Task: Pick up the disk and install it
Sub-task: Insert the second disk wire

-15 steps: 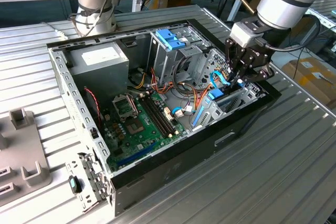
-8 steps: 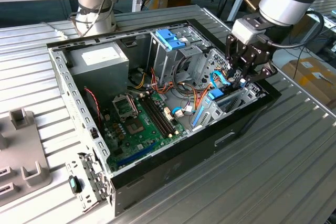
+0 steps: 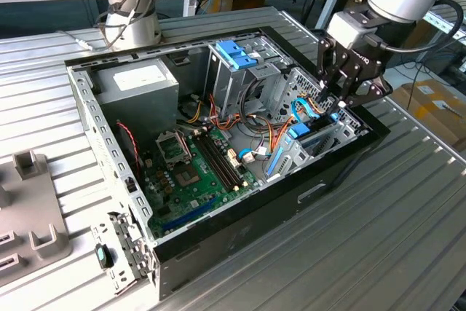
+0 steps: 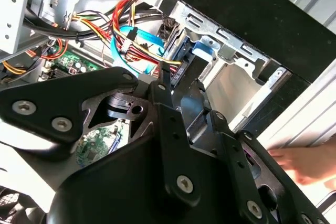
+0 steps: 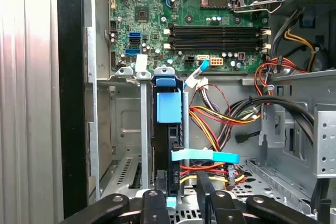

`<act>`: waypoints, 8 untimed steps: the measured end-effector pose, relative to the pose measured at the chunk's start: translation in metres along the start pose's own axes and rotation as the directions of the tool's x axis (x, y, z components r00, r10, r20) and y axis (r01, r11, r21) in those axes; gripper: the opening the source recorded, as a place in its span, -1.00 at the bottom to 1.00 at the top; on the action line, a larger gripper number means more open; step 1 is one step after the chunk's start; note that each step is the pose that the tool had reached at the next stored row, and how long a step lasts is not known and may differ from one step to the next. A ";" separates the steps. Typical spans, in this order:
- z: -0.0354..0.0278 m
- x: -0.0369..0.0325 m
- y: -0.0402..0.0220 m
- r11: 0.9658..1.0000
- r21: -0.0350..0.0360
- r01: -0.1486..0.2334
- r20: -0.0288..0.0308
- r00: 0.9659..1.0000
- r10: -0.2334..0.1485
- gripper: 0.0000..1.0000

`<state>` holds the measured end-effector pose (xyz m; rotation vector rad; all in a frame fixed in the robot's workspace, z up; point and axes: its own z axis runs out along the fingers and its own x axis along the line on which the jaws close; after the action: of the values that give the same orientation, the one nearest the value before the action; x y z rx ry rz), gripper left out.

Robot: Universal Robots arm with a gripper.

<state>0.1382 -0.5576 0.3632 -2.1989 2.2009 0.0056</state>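
A: One disk (image 5: 167,145), blue-railed. Location?

B: Standing on edge in the drive bay at the computer case's (image 3: 342,162) front corner, toward the exterior view's right, just beside the motherboard (image 3: 196,169).

A: One gripper (image 3: 344,100). Condition?

B: Black, directly above that bay. In the first wrist view its fingertips (image 5: 155,203) sit at the disk's near edge; whether they pinch it, I cannot tell.

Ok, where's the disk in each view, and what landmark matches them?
Exterior view: the disk stands on edge in the case's drive bay, under the gripper.
First wrist view: edge-on in the bay, blue end facing the camera.
Second wrist view: its blue end beyond the gripper.
Shared landmark: the light-blue cable.
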 end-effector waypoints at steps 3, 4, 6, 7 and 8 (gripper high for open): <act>-0.0003 0.0000 0.0005 1.000 0.000 0.000 0.000 1.000 0.000 -0.28; -0.0005 -0.0001 0.0030 1.000 0.000 0.000 -0.001 1.000 0.000 -0.28; -0.0005 0.0000 0.0102 1.000 0.000 0.000 0.000 1.000 0.000 -0.28; -0.0005 0.0000 0.0139 1.000 0.000 0.000 0.000 1.000 0.000 -0.28; -0.0006 0.0000 0.0188 1.000 0.000 0.000 0.000 1.000 0.000 -0.28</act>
<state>0.1194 -0.5576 0.3635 -2.1991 2.2010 0.0051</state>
